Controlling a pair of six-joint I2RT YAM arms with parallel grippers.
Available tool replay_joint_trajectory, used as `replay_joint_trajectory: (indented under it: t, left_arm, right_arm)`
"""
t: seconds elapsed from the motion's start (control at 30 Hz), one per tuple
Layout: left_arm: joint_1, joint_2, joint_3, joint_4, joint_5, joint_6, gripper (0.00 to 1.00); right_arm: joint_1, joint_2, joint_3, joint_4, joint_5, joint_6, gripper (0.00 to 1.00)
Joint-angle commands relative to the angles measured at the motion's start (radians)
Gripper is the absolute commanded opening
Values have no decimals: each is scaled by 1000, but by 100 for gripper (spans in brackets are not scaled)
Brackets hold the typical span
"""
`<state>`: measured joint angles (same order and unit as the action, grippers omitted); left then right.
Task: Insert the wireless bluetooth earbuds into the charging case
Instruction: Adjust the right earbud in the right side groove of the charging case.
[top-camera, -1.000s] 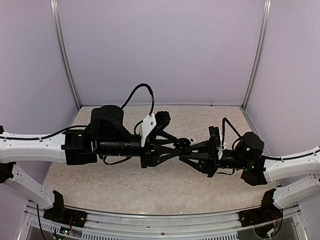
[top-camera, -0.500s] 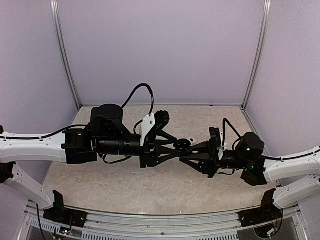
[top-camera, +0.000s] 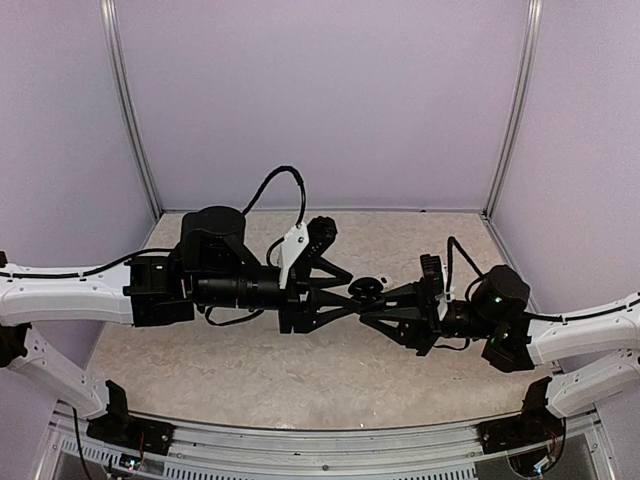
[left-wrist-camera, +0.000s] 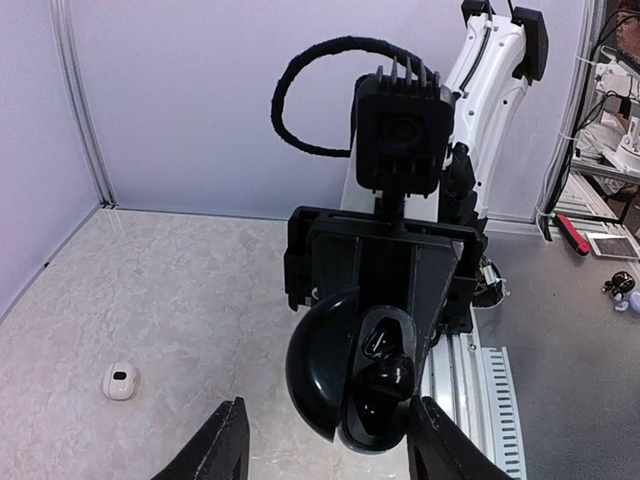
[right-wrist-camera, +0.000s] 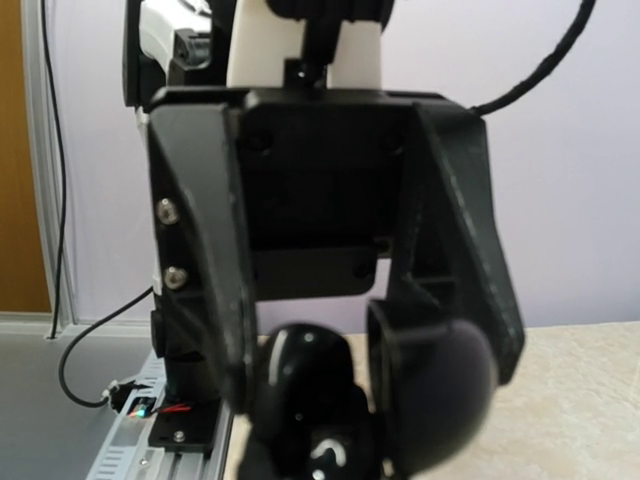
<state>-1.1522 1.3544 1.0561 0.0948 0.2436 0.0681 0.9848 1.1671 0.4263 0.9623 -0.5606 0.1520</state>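
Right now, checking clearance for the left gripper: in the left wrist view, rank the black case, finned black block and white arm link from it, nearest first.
1. The black case, open, low centre.
2. The finned black block, above, behind the case.
3. The white arm link, upper right.

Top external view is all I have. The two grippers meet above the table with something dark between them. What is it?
Observer: An open black charging case, clamped in the right gripper; the left wrist view shows its lid swung aside.
Operator: Anything inside?
Observer: A black earbud seems to sit in the base.
Operator: Any earbuds on the table?
Observer: None seen; a small white box-like thing lies there, off by itself.
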Motion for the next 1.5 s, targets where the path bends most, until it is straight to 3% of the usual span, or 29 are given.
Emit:
replay_joint_trajectory:
  t: [0.0, 0.3, 0.37, 0.57, 0.67, 0.8, 1.07, 1.47]
  left_arm:
    - [56, -12, 31, 27, -115, -28, 54]
    - [58, 19, 58, -7, -164, -43, 54]
    - [57, 23, 62, -15, -174, -43, 58]
    - [65, -16, 41, -16, -191, -32, 73]
    - [65, -53, 25, -8, -210, -39, 74]
    - [65, -61, 30, -12, -194, -78, 68]
    - [43, -8, 76, -56, -70, -17, 49]
    - [-6, 58, 133, -123, -46, 49, 36]
  right_arm:
    - [20, -1, -18, 57, -127, -2, 0]
    - [20, 4, -21, 86, -117, 16, 0]
    - [19, 1, -26, 90, -93, 25, 0]
    - [6, -51, -48, 9, 126, 27, 0]
    - [5, -86, -50, -54, 257, 7, 0]
    - [4, -110, -45, -101, 338, -28, 0]
    - [5, -85, -30, -113, 272, -57, 0]
    - [8, -75, 6, -199, 316, -79, 0]
